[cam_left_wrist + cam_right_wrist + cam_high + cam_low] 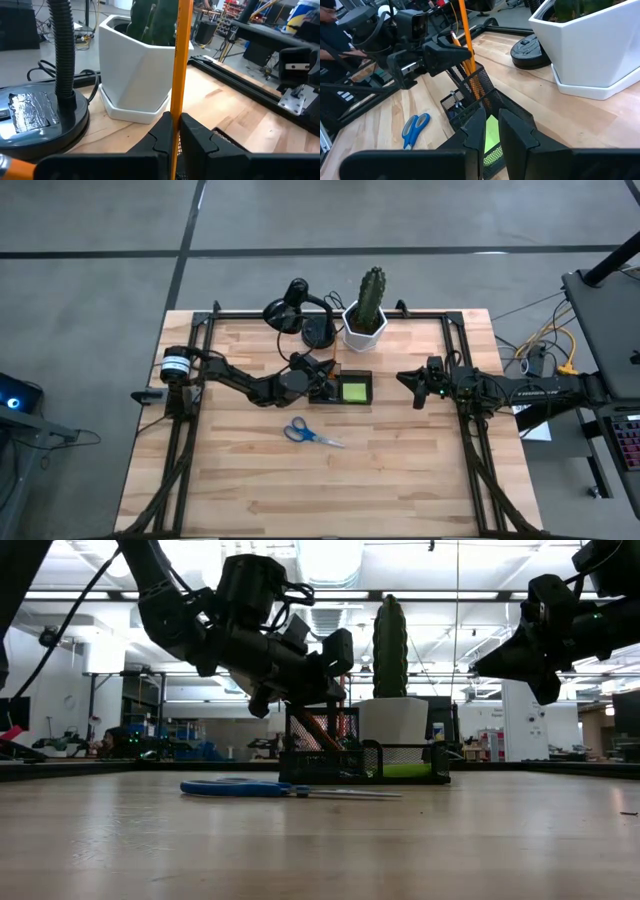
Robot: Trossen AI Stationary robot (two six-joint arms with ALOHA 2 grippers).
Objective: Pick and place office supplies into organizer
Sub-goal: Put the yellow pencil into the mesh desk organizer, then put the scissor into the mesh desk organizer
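My left gripper [175,131] hovers over the black mesh organizer [340,390], shut on an orange pencil [179,55]. In the right wrist view the left gripper [462,52] stands above the organizer's tall cup [470,95], which holds at least one more orange pencil [454,37]. A lime-green sticky pad [354,391] lies in the organizer's low tray. Blue-handled scissors [310,433] lie flat on the table near the organizer. My right gripper [491,127] hangs in the air to the organizer's right, empty, with a narrow gap between its fingers. My left gripper pinches the orange pencil's shaft [174,112] between its two fingers. The fingers come from the table's left, slanting down, and lie across the pencil. The pencil stands nearly upright, its upper length above the fingers and its lower part [476,85] down inside the organizer's tall mesh cup.
A cactus in a white hexagonal pot [365,325] and a black desk lamp with a round base [320,332] stand just beyond the organizer, toward the far edge. Bare wood lies on the near half of the table [400,480].
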